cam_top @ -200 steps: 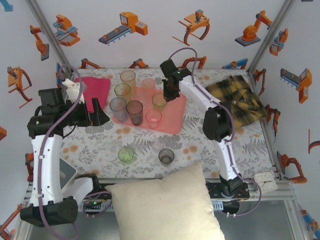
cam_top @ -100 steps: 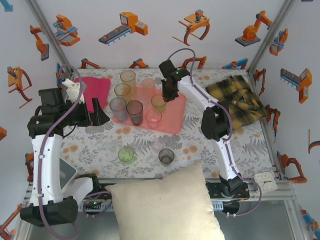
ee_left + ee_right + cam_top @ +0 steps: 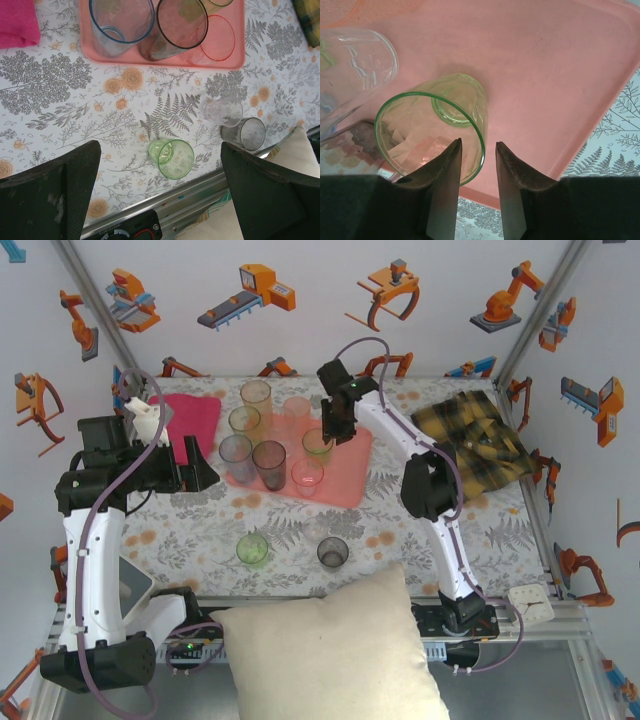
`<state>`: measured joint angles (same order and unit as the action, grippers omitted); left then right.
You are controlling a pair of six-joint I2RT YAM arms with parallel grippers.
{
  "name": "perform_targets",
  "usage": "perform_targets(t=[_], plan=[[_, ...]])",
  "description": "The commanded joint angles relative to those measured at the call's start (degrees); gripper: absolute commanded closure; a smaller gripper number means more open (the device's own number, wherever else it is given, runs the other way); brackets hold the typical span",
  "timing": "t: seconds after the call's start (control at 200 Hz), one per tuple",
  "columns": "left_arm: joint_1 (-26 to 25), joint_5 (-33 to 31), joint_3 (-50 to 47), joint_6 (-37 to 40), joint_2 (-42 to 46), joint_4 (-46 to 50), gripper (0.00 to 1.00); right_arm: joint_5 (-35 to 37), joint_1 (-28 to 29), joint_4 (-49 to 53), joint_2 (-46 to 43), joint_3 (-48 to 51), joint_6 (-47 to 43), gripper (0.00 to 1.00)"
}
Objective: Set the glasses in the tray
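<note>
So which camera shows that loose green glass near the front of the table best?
The left wrist view: the green glass is close and unobstructed, with its rim and base both plain to see. The top external view shows it small, upright on the flowered table, off the tray.

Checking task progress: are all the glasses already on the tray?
No: a green tumbler, a clear one and a grey one stand on the floral tablecloth, off the tray.
</note>
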<state>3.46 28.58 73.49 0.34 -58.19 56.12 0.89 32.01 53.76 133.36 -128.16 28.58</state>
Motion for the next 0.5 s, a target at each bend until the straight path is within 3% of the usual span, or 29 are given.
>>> perform_targets(t=[0.0,0.22,0.491], plan=[[0.41,1.3,0.23,-0.55,0.0,-0.75,0.03,0.5,0.31,2.62,-4.92,-2.28,-1.05,0.64],[0.47,1.23,0.77,-0.57,0.12,-0.39,0.03,2.54,0.64,4.17,-11.75,1.58,-2.23,0.63],[0.4,1.57,0.16,-0.34,0.66,-0.39,0.03,6.09,4.01,2.37,-27.71,18.25,-2.55,0.63]])
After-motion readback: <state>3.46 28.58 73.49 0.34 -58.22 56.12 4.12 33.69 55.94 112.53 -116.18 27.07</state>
